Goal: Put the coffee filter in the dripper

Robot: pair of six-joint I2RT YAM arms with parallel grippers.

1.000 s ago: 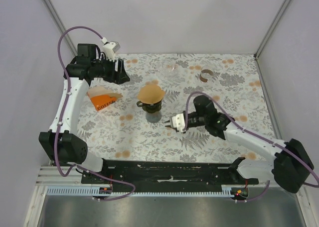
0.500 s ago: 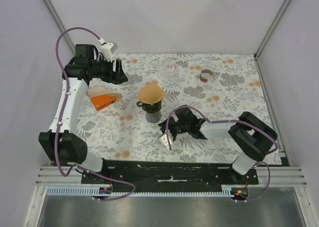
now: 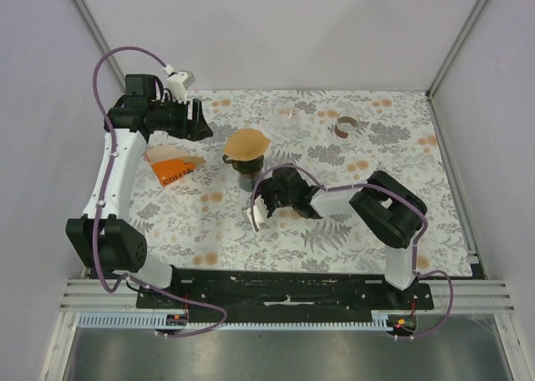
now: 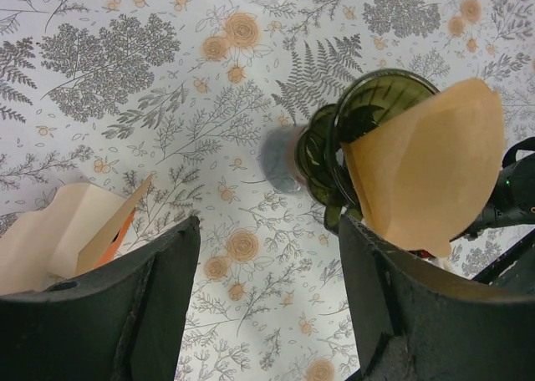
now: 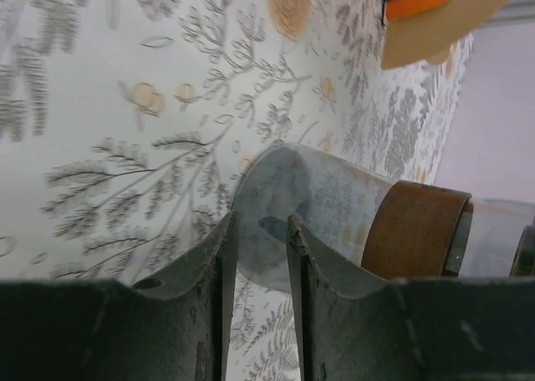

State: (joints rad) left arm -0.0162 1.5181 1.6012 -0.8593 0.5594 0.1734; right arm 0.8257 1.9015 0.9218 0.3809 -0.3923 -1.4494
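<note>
The brown paper coffee filter (image 3: 245,142) sits in the dark green dripper (image 3: 243,165), which stands tilted on a glass carafe (image 3: 253,189) with a brown collar. In the left wrist view the filter (image 4: 430,168) sticks out of the dripper (image 4: 368,114). My right gripper (image 3: 257,199) is low at the carafe's base. In the right wrist view its jaws (image 5: 259,222) stand a narrow gap apart against the glass carafe (image 5: 334,205). My left gripper (image 3: 191,120) is open and empty, above the table left of the dripper; its jaws show wide apart in the left wrist view (image 4: 269,231).
An orange coffee filter packet (image 3: 172,167) lies at the left, under my left arm; it also shows in the left wrist view (image 4: 58,243). A clear glass (image 3: 286,111) and a brown ring (image 3: 344,127) stand at the back of the flowered table (image 3: 393,164).
My right arm has folded in and its gripper swept left to the carafe's base. The dripper with the filter has shifted up and left and now tilts. My left gripper barely moved.
</note>
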